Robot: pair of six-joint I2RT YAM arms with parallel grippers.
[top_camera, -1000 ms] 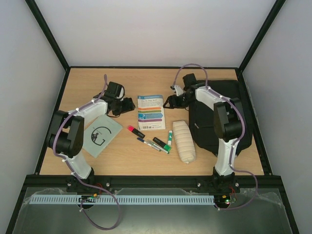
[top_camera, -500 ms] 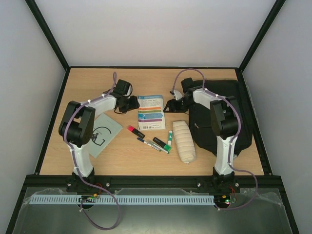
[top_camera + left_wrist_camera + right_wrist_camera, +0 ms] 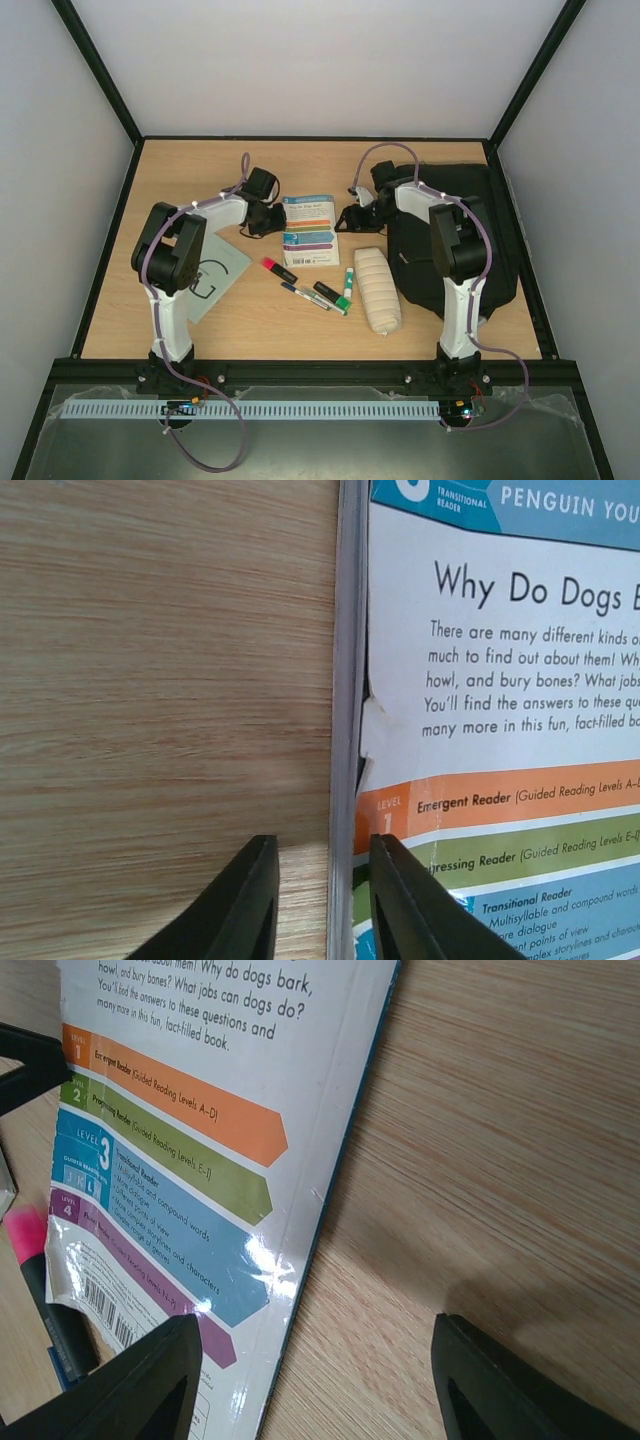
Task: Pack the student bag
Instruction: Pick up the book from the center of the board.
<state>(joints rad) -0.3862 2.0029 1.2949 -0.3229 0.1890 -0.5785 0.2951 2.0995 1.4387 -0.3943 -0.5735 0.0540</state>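
Observation:
The student bag (image 3: 455, 235), a large black backpack, lies flat at the right of the table under my right arm. A reader book (image 3: 310, 230) lies face down mid-table. My left gripper (image 3: 270, 216) is at the book's left edge. In the left wrist view it (image 3: 320, 905) is open narrowly, one finger over the table, one over the book cover (image 3: 500, 680), the edge between them. My right gripper (image 3: 350, 215) is at the book's right edge. In the right wrist view it (image 3: 320, 1380) is wide open and empty, straddling the book's edge (image 3: 200, 1160).
A beige pencil case (image 3: 377, 288) lies to the left of the bag. A pink highlighter (image 3: 278, 270), blue pen (image 3: 303, 295), black marker (image 3: 328, 292) and green marker (image 3: 346, 288) lie before the book. A grey notebook (image 3: 205, 277) sits at the left.
My left gripper has moved slightly right, up to the book's left edge. My right gripper has shifted slightly and stays at the book's right edge.

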